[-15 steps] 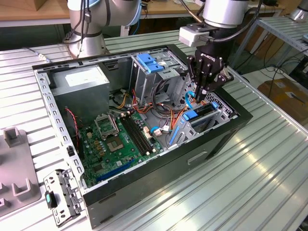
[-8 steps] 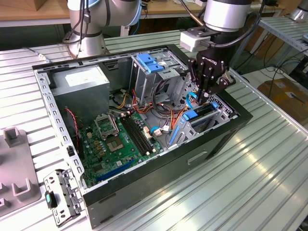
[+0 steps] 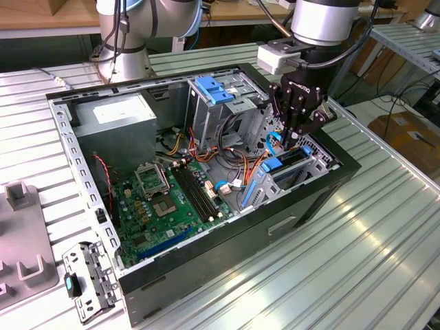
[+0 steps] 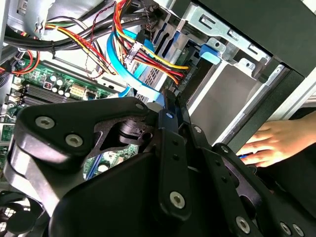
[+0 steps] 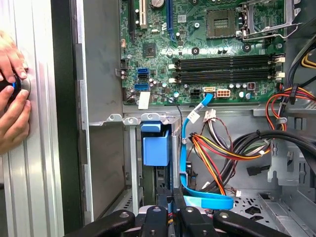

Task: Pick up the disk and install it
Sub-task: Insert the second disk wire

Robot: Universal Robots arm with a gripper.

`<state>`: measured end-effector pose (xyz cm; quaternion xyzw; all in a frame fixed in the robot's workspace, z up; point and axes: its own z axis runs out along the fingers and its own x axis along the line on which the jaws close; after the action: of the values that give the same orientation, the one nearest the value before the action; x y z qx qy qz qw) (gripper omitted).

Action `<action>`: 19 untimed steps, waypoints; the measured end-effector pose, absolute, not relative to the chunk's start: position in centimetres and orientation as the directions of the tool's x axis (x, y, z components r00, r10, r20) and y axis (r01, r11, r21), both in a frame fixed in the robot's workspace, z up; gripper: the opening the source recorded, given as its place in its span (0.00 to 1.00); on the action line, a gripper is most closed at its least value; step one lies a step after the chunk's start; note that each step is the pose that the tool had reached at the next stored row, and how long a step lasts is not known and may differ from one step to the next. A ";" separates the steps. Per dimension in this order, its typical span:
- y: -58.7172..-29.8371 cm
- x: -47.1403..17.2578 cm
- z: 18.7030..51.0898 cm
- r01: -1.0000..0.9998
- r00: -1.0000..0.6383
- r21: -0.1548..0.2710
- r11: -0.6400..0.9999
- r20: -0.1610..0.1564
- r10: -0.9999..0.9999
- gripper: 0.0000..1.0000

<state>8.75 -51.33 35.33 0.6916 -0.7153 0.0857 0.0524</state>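
Blue-framed, the disk (image 3: 283, 163) sits in the lower drive bay (image 3: 302, 172) of the open computer case (image 3: 316, 199), directly under the gripper (image 3: 294, 135). Its jaws look pressed together, holding the blue cable, so seating seems the step in hand. A person's hand (image 4: 269, 143) rests outside on the ribbed aluminium table (image 3: 385, 240).

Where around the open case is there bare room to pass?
Free: ribbed table on the exterior view's right of the computer case. Crowded: the drive bay beneath the hand, with blue cable and wire bundles alongside.
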 end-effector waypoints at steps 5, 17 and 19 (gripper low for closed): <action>-51.3 8.8 35.3 -0.998 -0.038 -0.050 0.029 0.193 -0.980 0.16; -53.1 7.9 35.2 -0.995 -0.046 -0.097 0.034 0.123 -0.991 0.16; -53.4 7.9 35.2 -0.994 -0.046 -0.100 0.037 0.092 -0.995 0.16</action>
<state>7.85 -53.37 35.16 0.6906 -0.7201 0.0680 -0.0013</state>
